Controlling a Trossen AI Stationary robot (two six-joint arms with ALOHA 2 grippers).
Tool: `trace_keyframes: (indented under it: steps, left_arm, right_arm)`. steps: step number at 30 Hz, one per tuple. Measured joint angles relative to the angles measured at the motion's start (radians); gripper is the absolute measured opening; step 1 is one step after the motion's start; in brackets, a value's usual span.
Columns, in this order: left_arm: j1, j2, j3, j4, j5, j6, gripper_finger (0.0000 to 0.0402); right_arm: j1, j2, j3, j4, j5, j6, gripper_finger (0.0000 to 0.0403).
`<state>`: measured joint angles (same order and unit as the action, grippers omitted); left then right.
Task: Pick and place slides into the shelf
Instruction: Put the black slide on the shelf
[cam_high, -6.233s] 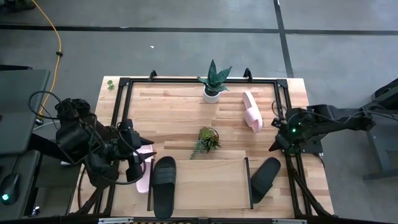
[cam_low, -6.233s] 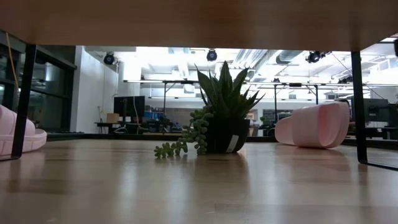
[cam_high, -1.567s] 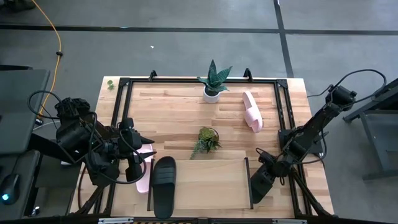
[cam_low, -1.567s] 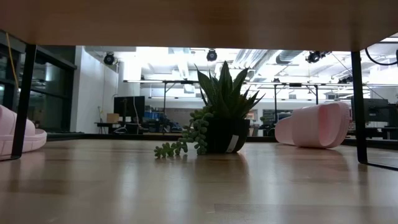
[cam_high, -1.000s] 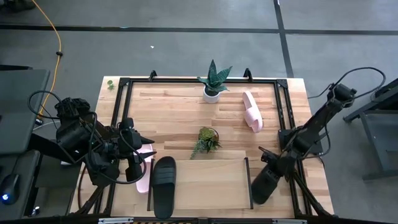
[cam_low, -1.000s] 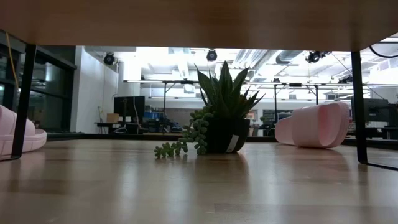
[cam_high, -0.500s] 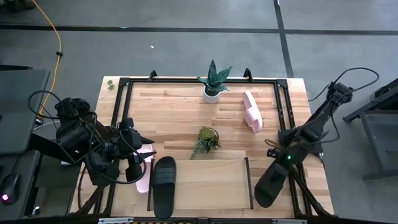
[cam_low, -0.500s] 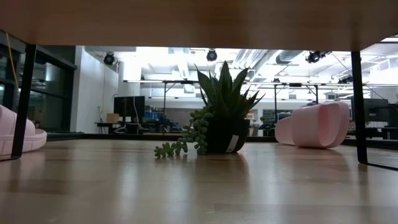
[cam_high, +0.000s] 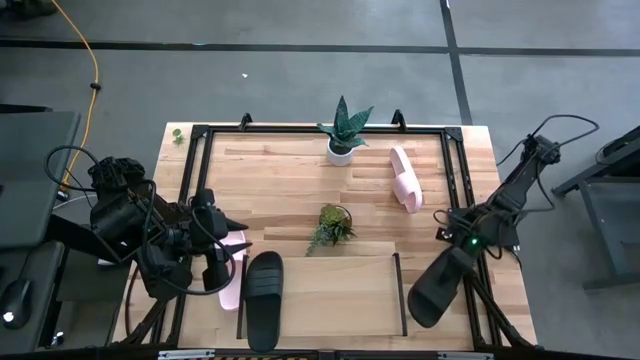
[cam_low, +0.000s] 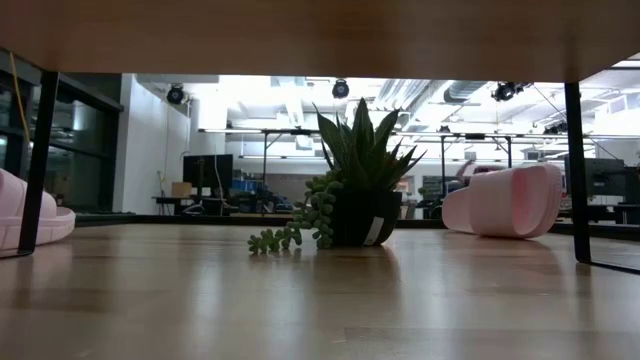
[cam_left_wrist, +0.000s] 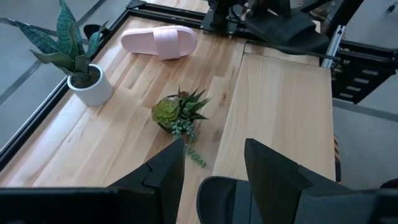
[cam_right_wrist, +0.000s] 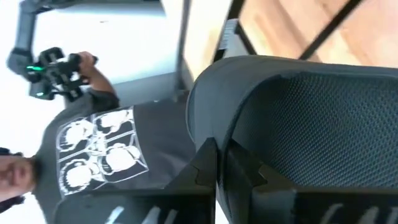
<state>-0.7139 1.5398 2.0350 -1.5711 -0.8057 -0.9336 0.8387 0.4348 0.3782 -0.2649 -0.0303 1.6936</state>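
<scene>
1. Slides in hand: one only. Pinched between the fingers (cam_right_wrist: 202, 169) of the right gripper (cam_high: 459, 258), which are closed right down on the thin rim of the held black slide (cam_high: 437, 288), presumably because the foam edge gives a slim, firm purchase.
2. Hangs tilted in the air just outside the right side panel of the shelf (cam_high: 340, 290), toe towards the near edge. Looks held clear so as to pass over the panel before lowering onto the board.
3. Partly open and gripping nothing on the left gripper (cam_high: 215, 264), poised over the near pink slide (cam_high: 233, 282), which lies just outside the left panel.
4. Already sits on the left end of the shelf: the second black slide (cam_high: 265, 300). Still lies far back near the table's right rail: the far pink slide (cam_high: 404, 178). Stand between them, well apart: two potted plants (cam_high: 331, 226).
5. Compared with some seconds earlier: right arm no longer folded at the table's right edge but stretched down to the slide; slide no longer resting beside the panel but raised and swung outward. Left arm, the other three slides and the plants unchanged.
</scene>
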Motion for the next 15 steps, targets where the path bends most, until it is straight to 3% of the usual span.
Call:
trace_keyframes:
  steps: [7,11,15]
  left_arm:
    - [0.000,0.000,0.000,0.000,-0.018,-0.041,0.0154]
    - [0.000,0.000,0.000,0.000,-0.032,-0.068,0.0154]
    - [0.000,0.000,0.000,0.000,-0.059,-0.079,0.0154]
  right_arm:
    - [0.000,-0.090,0.000,0.005,0.006,-0.016,0.0000]
    - [0.000,-0.117,0.004,0.102,0.043,-0.035,0.0000]
    - [0.000,-0.115,0.078,0.108,0.090,-0.112,0.0000]
